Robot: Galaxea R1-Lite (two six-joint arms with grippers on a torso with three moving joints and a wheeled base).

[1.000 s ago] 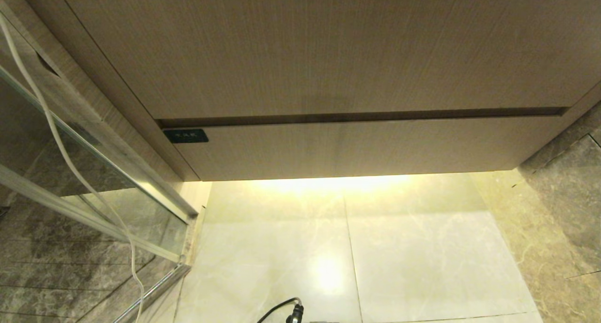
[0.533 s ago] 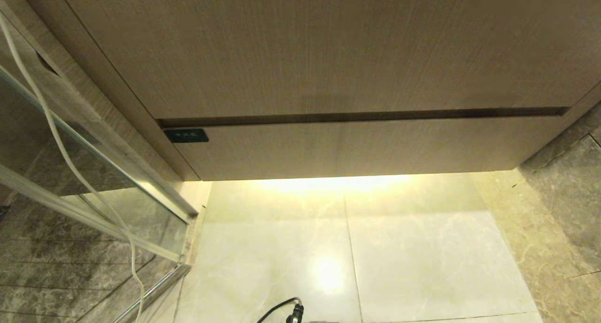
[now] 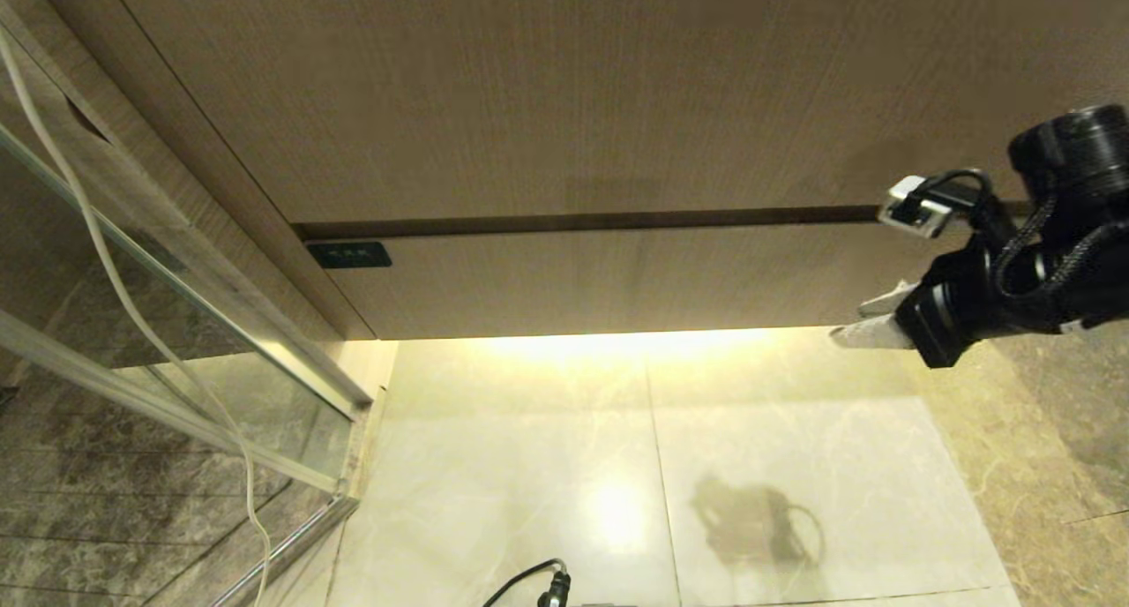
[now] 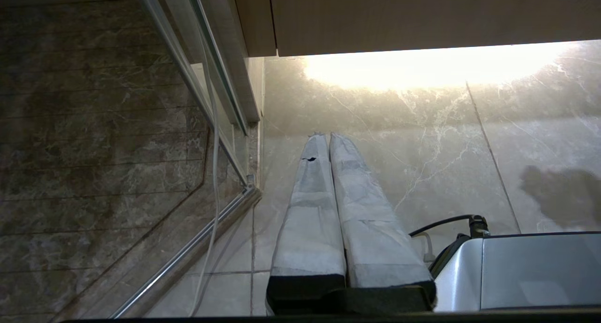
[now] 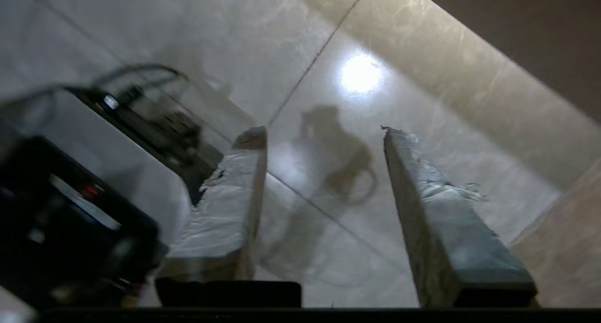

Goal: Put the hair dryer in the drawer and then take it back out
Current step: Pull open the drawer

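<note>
Head view: the drawer (image 3: 653, 276) is the low wood-grain front with a small black label (image 3: 349, 255) at its left end. It sits flush and closed, under a taller unlabelled panel (image 3: 573, 95), with a dark gap between the two. Warm light spills from under the drawer onto the pale floor tiles (image 3: 529, 466). The right gripper (image 3: 869, 318) is at the right edge, in front of the drawer's right end and near its lower edge, fingers pointing left, black wrist body behind. Its shadow falls on the tile below. A glass partition with a metal frame (image 3: 176, 325) stands at left, and a white cord (image 3: 106, 263) hangs down along it. A black cable end (image 3: 551, 585) shows at the bottom edge. Hair dryer: not visible here.

Left wrist view: the left gripper (image 4: 325, 136) points at the floor by the glass partition's corner. Jaws clenched, wrapped fingers pressed together, nothing between them. A silver part of the robot base (image 4: 526, 271) is just beside it. The drawer's underside edge runs along the top, with the lit tile below it.

Right wrist view: the right gripper is over the glossy tile. Jaws released, fingers (image 5: 225, 210) clearly apart, only floor and the gripper's shadow seen between them; holding nothing. The robot's dark base (image 5: 94, 187) is blurred to one side. No hair dryer here either, so I can't tell where it is.
</note>
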